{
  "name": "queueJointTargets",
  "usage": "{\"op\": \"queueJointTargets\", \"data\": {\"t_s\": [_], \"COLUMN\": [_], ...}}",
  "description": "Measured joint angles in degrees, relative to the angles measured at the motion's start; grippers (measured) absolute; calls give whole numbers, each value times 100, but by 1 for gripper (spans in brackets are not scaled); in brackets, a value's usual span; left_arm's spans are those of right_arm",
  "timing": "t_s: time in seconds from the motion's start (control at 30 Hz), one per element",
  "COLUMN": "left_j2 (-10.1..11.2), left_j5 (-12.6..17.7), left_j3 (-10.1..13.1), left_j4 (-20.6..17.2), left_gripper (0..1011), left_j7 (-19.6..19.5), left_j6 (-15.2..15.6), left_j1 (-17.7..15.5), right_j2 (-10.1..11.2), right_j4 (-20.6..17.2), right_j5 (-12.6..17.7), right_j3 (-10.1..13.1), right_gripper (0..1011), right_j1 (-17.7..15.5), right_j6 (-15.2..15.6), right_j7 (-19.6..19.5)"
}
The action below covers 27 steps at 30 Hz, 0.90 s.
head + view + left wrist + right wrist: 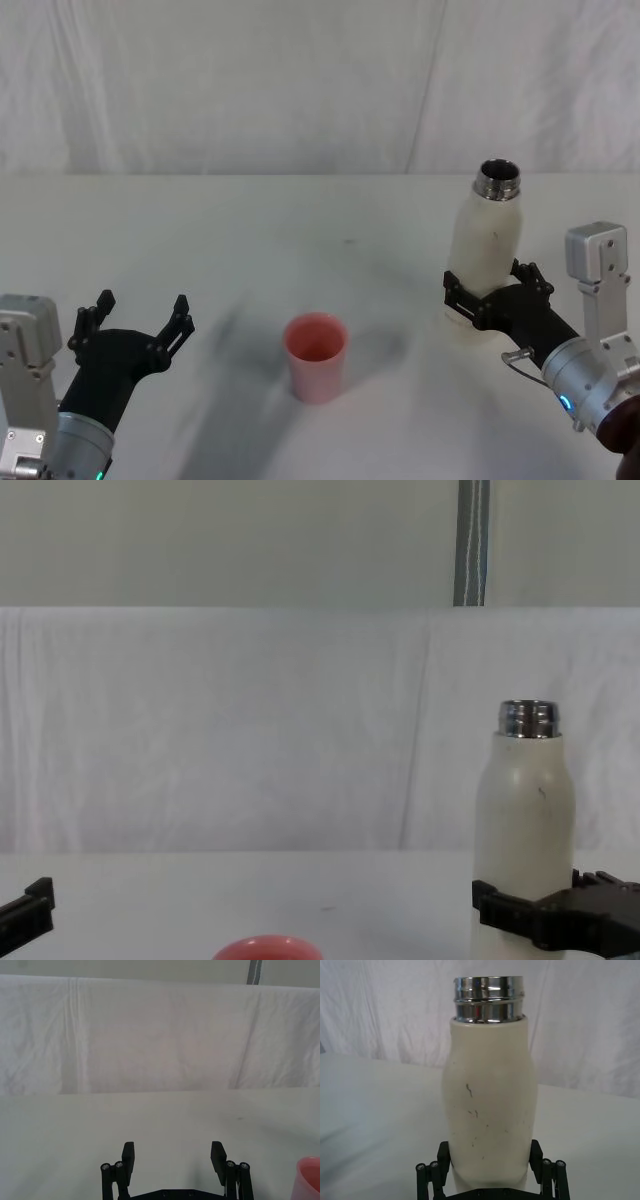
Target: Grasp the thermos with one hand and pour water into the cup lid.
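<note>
I've got the right gripper open around the lower body of the upright thermos, cup lid sitting off toward my left, so the pour tips that way; left gripper idles spread.

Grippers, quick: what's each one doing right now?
Left gripper: open, holding nothing.
Right gripper: jaws open around the thermos, low on its body.

The head view looks down on the worktop, taking in both the thermos and the cup lid. The chest view looks level across it and shares both. The right wrist view sits close behind the thermos; the left wrist view catches the cup lid's edge.
</note>
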Motion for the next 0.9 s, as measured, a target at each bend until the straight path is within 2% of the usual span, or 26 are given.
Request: {"op": "queueJointTargets", "data": {"t_s": [0.9], "left_j2": [0], "left_j5": [0], "left_j3": [0], "left_j4": [0], "left_gripper": [1001], "left_j7": [0], "left_j6": [0], "left_j1": [0], "right_j2": [2], "right_j4": [-12], "right_j5": [0], "right_j3": [-1], "right_gripper": [1001], "right_j1": [-7], "right_j6": [0], "right_j7": [4]}}
